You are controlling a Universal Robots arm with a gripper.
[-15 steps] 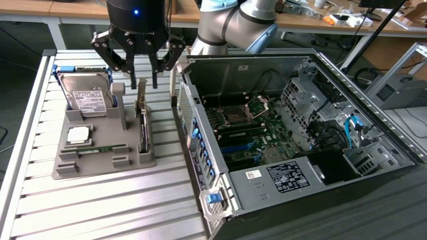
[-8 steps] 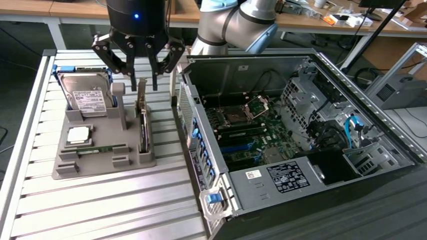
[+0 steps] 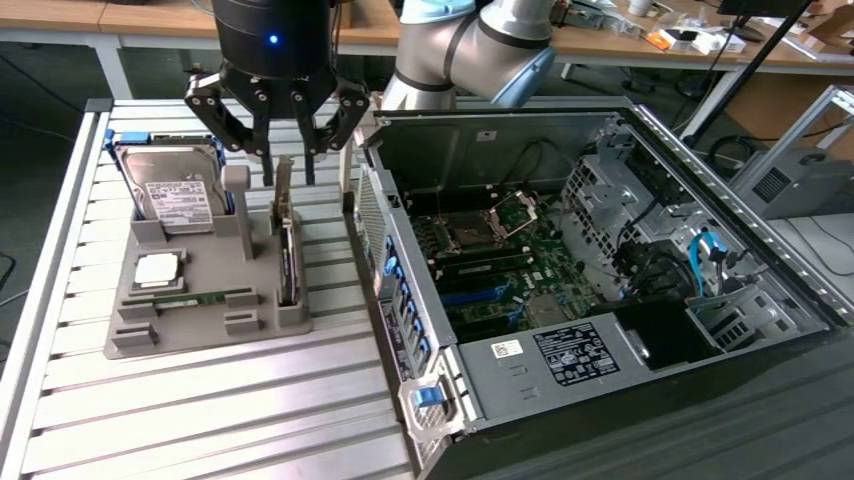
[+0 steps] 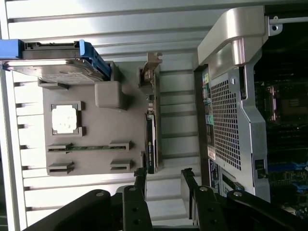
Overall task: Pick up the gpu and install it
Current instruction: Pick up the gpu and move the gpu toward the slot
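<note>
— One question: where's the gpu [image 3: 284, 245] [image 4: 150, 130], that thin dark circuit card with the silver metal bracket?
— Upright on edge in the grey plastic holder [image 3: 200, 320] [image 4: 98, 144], just beneath the black gripper [image 3: 290, 178] [image 4: 163, 173], jaws wide, holding nothing.

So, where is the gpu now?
The gpu stands on edge in the grey holder, on the exterior view's left, between the hard drive and the computer case.

No text legible, white label [image 3: 180, 203] on hard drive [image 3: 160, 158] print too small, black label [image 3: 577, 355] on power supply [image 3: 523, 385] likewise, small white sticker [image 3: 507, 349] possibly with red logo
</note>
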